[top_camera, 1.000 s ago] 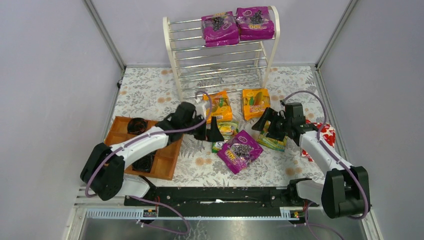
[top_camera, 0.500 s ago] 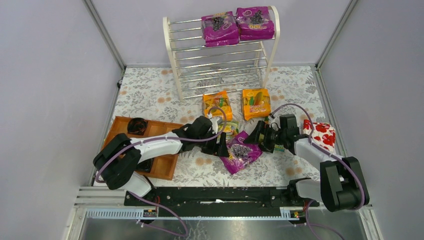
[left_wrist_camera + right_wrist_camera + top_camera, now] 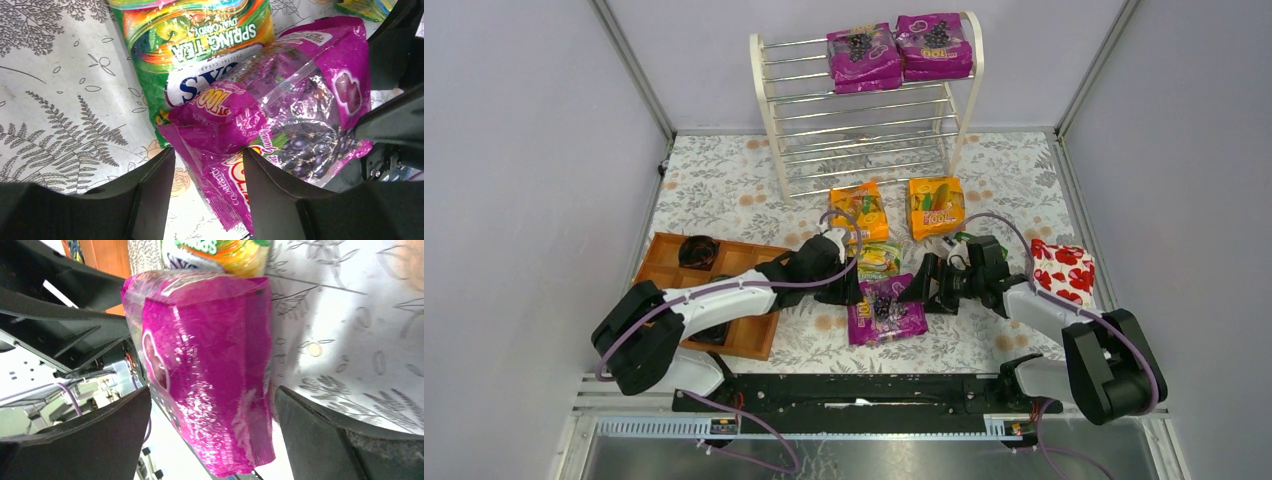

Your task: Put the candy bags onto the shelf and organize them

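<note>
The loose purple grape bag (image 3: 884, 312) lies mid-width near the table's (image 3: 714, 185) near edge, its top overlapping a green-yellow Spring Tea bag (image 3: 200, 45). The left gripper (image 3: 207, 155) straddles the purple bag's corner half open, pinching nothing. The right gripper (image 3: 212, 395) brackets the opposite side, fingers wide and empty. This looks like the pick-up: the left jaws must close on that corner, then lift toward the shelf (image 3: 767, 100) at the far edge, where two purple bags (image 3: 864, 57) sit on the top tier. Two orange bags (image 3: 859, 212) lie in the carry path. A wooden tray (image 3: 754, 335) and a red floral bag (image 3: 1064, 272) flank the arms.
</note>
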You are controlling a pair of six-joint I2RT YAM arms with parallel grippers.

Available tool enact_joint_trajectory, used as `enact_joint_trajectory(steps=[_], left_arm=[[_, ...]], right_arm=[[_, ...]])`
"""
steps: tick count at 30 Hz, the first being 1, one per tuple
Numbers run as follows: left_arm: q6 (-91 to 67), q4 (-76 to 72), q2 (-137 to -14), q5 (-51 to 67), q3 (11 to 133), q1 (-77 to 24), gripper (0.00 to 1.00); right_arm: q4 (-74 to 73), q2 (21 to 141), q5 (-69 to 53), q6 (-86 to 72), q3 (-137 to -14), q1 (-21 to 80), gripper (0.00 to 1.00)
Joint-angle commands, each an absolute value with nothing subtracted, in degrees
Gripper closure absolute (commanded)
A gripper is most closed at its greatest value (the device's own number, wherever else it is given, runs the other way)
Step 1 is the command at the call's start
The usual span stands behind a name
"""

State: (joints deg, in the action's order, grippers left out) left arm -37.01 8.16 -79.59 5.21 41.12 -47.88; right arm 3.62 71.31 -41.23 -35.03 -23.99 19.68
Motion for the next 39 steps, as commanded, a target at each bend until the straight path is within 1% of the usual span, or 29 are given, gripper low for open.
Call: enact_joint_trajectory(steps=[1, 3, 6, 8, 11, 13, 15, 18, 23, 27, 30, 32, 36, 37, 39], left_arm=[[-37.58, 8.25, -79.03, 2.31, 39.79, -47.80, 0.44], [-37.66, 8.32, -78.71, 3.47, 39.34, -47.81, 0.42], [-36.39, 7.75, -77.88, 10.32, 38.65, -47.88, 0.23], [-36.59, 6.98, -76.92, 14.77, 37.11, -47.89, 0.15], [-37.78, 4.19, -74.14, 18.25, 33.92, -47.90, 0.11], [-38.45, 1.32, -73.69, 19.74, 32.48, -47.90, 0.10], [-38.56, 0.19, -75.25, 21.57, 32.82, -47.89, 0.11], [-38.91, -3.07, -78.05, 22.72, 33.72, -47.88, 0.21], [-39.09, -5.96, -80.83, 21.49, 35.45, -47.46, 0.36], [-38.88, -6.80, -85.04, 22.32, 37.21, -47.39, 0.47], [-38.72, -6.80, -85.58, 22.13, 37.62, -47.46, 0.49], [-38.61, -6.71, -85.22, 21.79, 37.59, -47.41, 0.50], [-38.06, -5.54, -84.35, 21.13, 37.75, -47.37, 0.50], [-37.87, -5.23, -83.97, 20.86, 37.83, -47.35, 0.50], [-37.47, -4.85, -83.12, 20.30, 38.01, -47.28, 0.50]], right_arm=[[6.98, 73.69, -45.91, -35.20, -24.07, 16.22, 0.00], [8.37, 75.51, -47.07, -35.11, -23.71, 15.87, 0.00], [7.24, 77.10, -46.65, -33.33, -23.61, 14.95, 0.00], [7.92, 77.80, -47.05, -32.70, -23.03, 14.69, 0.00], [12.61, 79.81, -49.84, -33.45, -21.25, 14.68, 0.00], [19.19, 81.84, -53.00, -36.72, -18.82, 14.74, 0.00], [27.54, 83.69, -55.76, -41.11, -16.35, 14.72, 0.00], [37.40, 85.30, -58.01, -46.45, -13.79, 15.04, 0.00], [40.43, 87.10, -56.40, -47.42, -14.61, 18.20, 0.00], [49.01, 89.92, -55.62, -52.42, -15.25, 22.44, 0.00], [59.54, 91.73, -56.02, -59.18, -14.00, 23.63, 0.00], [63.83, 92.09, -56.17, -61.95, -13.27, 24.10, 0.00], [63.81, 90.31, -55.49, -62.47, -12.48, 24.49, 0.00], [62.89, 89.41, -55.39, -62.14, -12.33, 24.52, 0.01], [59.38, 86.98, -55.17, -60.48, -12.58, 24.50, 0.08]])
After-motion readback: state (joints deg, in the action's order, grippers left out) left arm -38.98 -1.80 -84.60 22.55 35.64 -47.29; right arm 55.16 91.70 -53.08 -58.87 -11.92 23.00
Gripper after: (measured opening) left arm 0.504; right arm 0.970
